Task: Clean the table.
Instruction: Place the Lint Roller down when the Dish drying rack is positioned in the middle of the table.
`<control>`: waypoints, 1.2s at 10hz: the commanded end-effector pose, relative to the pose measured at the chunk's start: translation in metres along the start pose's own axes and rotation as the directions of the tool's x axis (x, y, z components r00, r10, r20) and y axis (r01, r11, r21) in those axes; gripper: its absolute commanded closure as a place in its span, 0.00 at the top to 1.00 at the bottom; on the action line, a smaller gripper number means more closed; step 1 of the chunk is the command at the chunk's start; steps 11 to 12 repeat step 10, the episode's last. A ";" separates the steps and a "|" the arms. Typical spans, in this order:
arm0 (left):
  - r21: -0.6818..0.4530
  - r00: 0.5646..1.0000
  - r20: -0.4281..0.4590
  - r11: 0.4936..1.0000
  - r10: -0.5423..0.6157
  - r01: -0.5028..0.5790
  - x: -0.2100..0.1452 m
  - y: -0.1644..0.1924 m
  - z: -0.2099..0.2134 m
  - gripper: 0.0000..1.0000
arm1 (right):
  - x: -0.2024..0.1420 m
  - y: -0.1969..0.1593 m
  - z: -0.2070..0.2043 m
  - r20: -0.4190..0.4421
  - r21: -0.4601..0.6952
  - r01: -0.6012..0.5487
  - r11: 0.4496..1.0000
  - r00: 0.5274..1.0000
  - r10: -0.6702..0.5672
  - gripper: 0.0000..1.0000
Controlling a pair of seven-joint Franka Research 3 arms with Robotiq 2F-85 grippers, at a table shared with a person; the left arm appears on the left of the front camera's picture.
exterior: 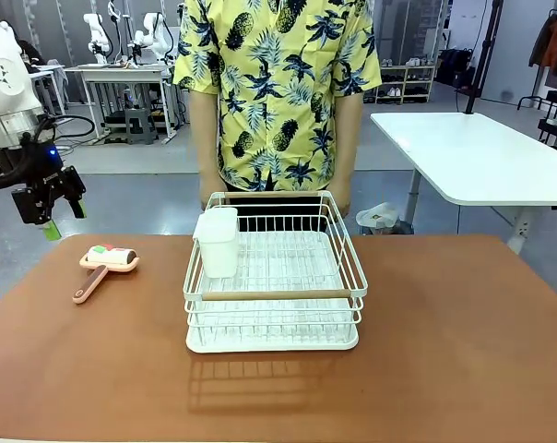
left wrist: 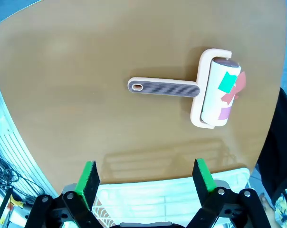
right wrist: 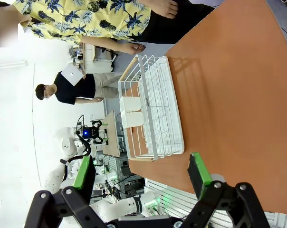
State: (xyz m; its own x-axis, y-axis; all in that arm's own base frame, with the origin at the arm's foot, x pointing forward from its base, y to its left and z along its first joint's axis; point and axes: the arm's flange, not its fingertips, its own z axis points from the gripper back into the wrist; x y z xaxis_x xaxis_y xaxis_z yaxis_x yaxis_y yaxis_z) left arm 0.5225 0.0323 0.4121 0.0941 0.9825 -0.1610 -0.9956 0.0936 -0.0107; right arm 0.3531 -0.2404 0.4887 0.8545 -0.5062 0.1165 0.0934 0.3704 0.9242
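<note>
— While the left hand (exterior: 62, 217) hangs off the desk's (exterior: 444, 369) left edge, is it holding anything?
— No, its fingers are spread and empty. A pink lint roller (exterior: 105, 265) lies on the desk near that edge, and a white wire dish rack (exterior: 274, 286) with a white cup (exterior: 218, 242) sits mid-desk before a person (exterior: 278, 92) in a yellow shirt.
— And from the left wrist?
— The left hand (left wrist: 148, 178) hovers spread above the desk (left wrist: 86, 71), the lint roller (left wrist: 196, 90) lying flat well apart from its pads.
— The right wrist?
— The right hand (right wrist: 141, 173) is spread, empty; the desk (right wrist: 238, 85) carries the dish rack (right wrist: 155, 114) beyond it.
</note>
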 end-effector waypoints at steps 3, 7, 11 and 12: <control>-0.002 1.000 0.006 1.000 0.000 0.000 0.000 0.005 -0.001 1.00 | -0.002 0.002 0.002 -0.001 0.010 -0.009 1.000 1.000 0.009 1.00; -0.002 1.000 0.006 1.000 0.000 0.000 0.000 0.005 -0.001 1.00 | -0.002 0.002 0.002 -0.001 0.010 -0.009 1.000 1.000 0.009 1.00; -0.002 1.000 0.006 1.000 0.000 0.000 0.000 0.005 -0.001 1.00 | -0.002 0.002 0.002 -0.001 0.010 -0.009 1.000 1.000 0.009 1.00; -0.002 1.000 0.006 1.000 0.000 0.000 0.000 0.005 -0.001 1.00 | -0.002 0.002 0.002 -0.001 0.010 -0.009 1.000 1.000 0.009 1.00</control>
